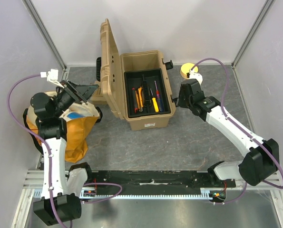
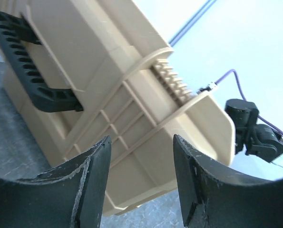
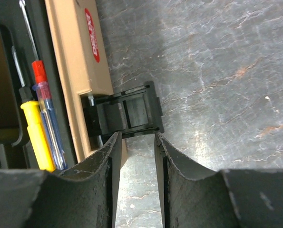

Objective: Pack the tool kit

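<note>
The tan toolbox (image 1: pixel 146 118) stands open mid-table, its lid (image 1: pixel 108 61) upright on the left. Its black inner tray (image 1: pixel 161 90) holds yellow and red-handled screwdrivers and an orange-handled tool. My left gripper (image 1: pixel 90 90) is open and empty, close behind the lid's ribbed outer face (image 2: pixel 131 95), near the black handle (image 2: pixel 32 61). My right gripper (image 1: pixel 176 100) is at the box's right side. In the right wrist view it (image 3: pixel 136 136) is narrowly open, empty, just short of the black latch (image 3: pixel 129 111). A yellow screwdriver (image 3: pixel 36 137) and a red-and-blue one (image 3: pixel 43 95) lie in the tray.
An orange-yellow cloth bag (image 1: pixel 77 135) lies on the left under my left arm. A small round yellow object (image 1: pixel 186 71) sits at the back right. White walls close in the grey table (image 1: pixel 179 142) on three sides. The right arm (image 2: pixel 255 133) shows beyond the lid.
</note>
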